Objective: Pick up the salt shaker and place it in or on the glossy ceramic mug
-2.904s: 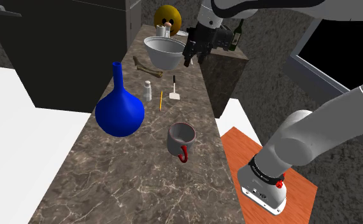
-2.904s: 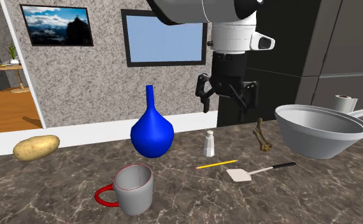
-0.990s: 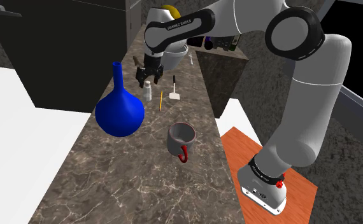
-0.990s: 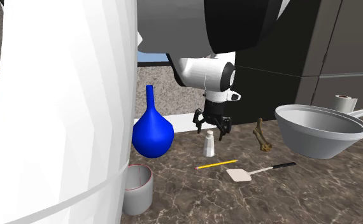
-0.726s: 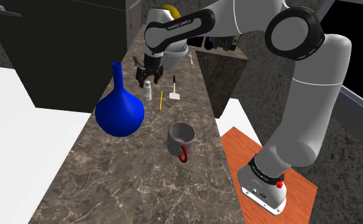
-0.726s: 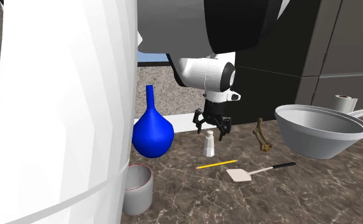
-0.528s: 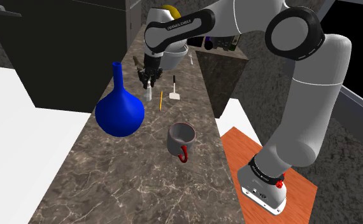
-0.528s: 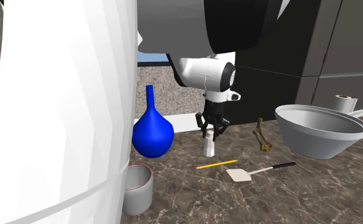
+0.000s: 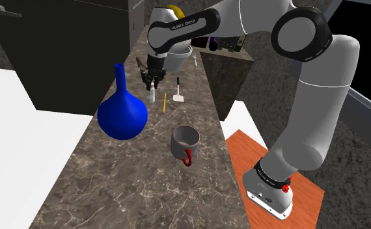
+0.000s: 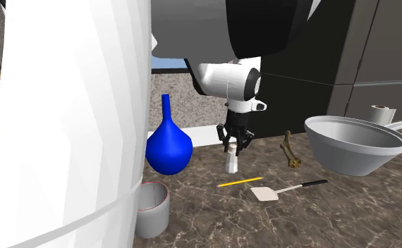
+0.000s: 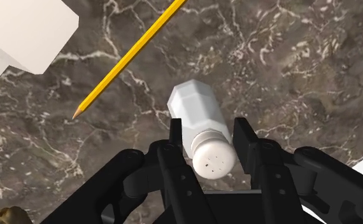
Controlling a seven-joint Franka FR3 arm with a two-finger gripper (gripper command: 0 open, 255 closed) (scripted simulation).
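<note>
Because the jaws clamp the salt shaker (image 11: 198, 118) only near its cap, it may swing or slip before reaching the mug (image 9: 185, 139).

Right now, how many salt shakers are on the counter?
1. The salt shaker stands between the blue vase and the yellow pencil, clasped by the gripper. Others could hide behind the arm.

salt shaker (image 11: 202, 130): white, upright, clasped in jaws | mug (image 9: 185, 143): grey, red handle, upright
</note>
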